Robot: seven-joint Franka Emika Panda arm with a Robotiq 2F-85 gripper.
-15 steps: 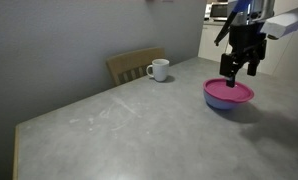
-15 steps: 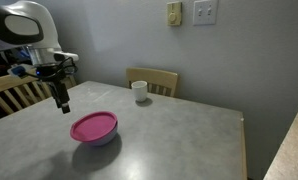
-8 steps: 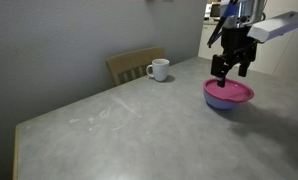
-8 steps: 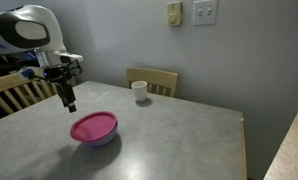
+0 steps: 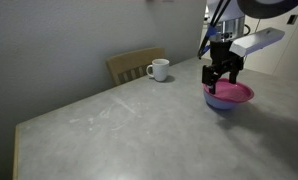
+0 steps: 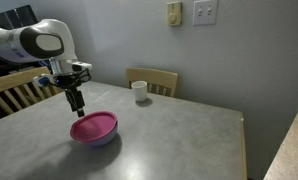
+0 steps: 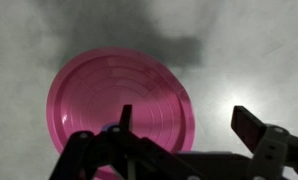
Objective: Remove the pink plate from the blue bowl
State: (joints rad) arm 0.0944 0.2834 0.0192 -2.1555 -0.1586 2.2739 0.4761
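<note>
In an exterior view: pink plate [image 5: 232, 94] lies on top of blue bowl [image 5: 220, 106], on grey bench [image 5: 119, 125]. Pincer [image 5: 221, 84] hangs just above plate's edge, tips pointing down. White mug [image 5: 159, 69] well apart, in front of chair back [image 5: 136, 64].

In an exterior view: pincer [image 6: 77, 108] over plate's [image 6: 94, 126] edge, contact not clear. Bowl [image 6: 99, 140] peeks out beneath plate.

Wrist view: pincer [image 7: 187, 122] fingers spread apart, gripping nothing. One finger [image 7: 124, 120] over plate [image 7: 119, 100], other beyond rim over bare bench.
</note>
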